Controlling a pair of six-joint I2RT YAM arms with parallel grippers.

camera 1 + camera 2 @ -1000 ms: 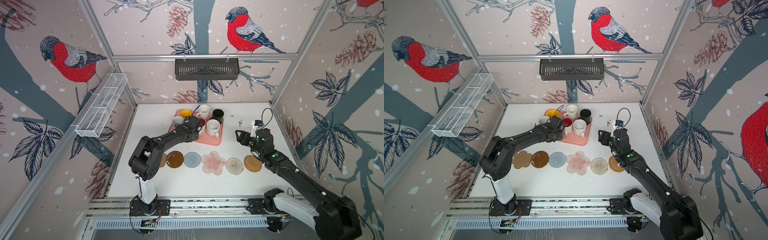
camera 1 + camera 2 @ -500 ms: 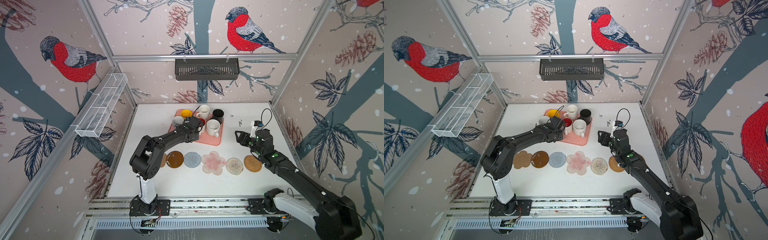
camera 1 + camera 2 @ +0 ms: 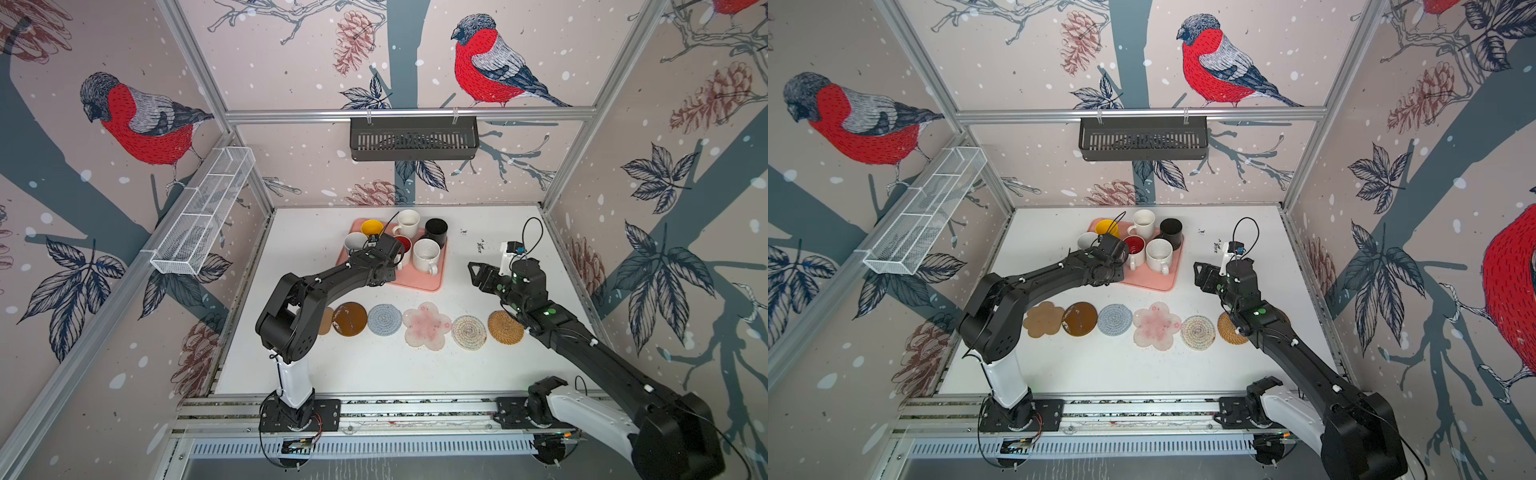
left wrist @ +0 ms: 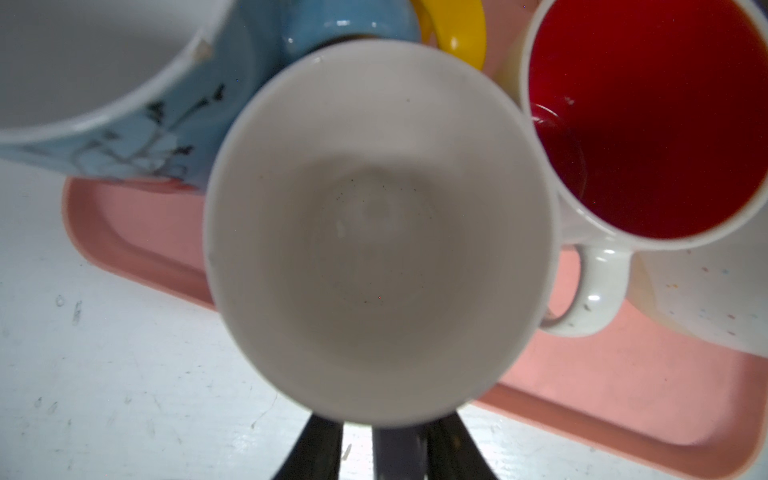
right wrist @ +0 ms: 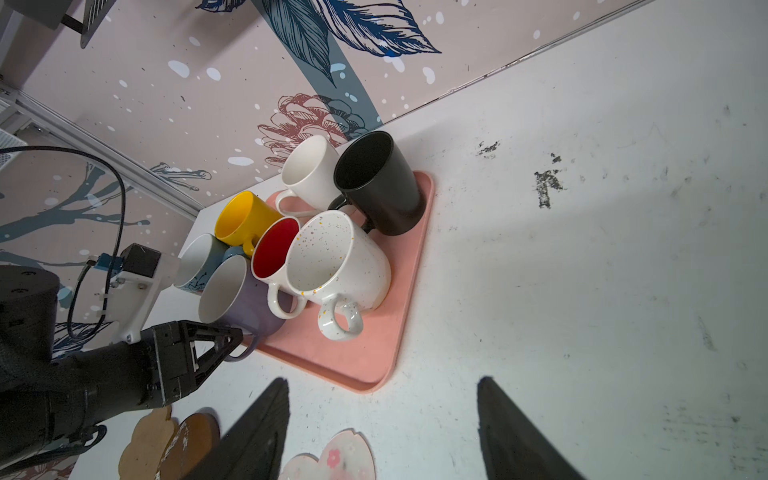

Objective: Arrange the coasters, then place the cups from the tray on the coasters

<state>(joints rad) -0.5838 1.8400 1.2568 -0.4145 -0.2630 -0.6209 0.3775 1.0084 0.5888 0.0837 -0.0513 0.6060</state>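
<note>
The salmon tray (image 3: pixel 419 283) holds several cups: yellow (image 3: pixel 371 227), plain white (image 3: pixel 408 220), black (image 3: pixel 436 230), red-inside (image 5: pixel 276 245), speckled (image 5: pixel 332 257) and a light blue one (image 5: pixel 195 264). My left gripper (image 4: pixel 392 430) is partly open at the handle of the lavender cup (image 5: pixel 239 297) at the tray's near left corner; whether that cup is off the tray I cannot tell. The coasters lie in a row in front: tan (image 3: pixel 1043 319), brown (image 3: pixel 1079 318), crochet (image 3: pixel 1114 319), flower (image 3: pixel 1156 326), rope (image 3: pixel 1198 332), rattan (image 3: pixel 505 327). My right gripper (image 5: pixel 382 380) hangs open, right of the tray.
A black slotted basket (image 3: pixel 413 139) hangs on the back wall and a white wire basket (image 3: pixel 203 216) on the left wall. The left arm's elbow (image 3: pixel 291 320) covers part of the tan coaster in a top view. An aluminium rail (image 3: pixel 395 409) runs along the front edge.
The left gripper's jaws have partly closed at the lavender cup's handle, and its wrist shifted slightly. The right arm has not moved.
</note>
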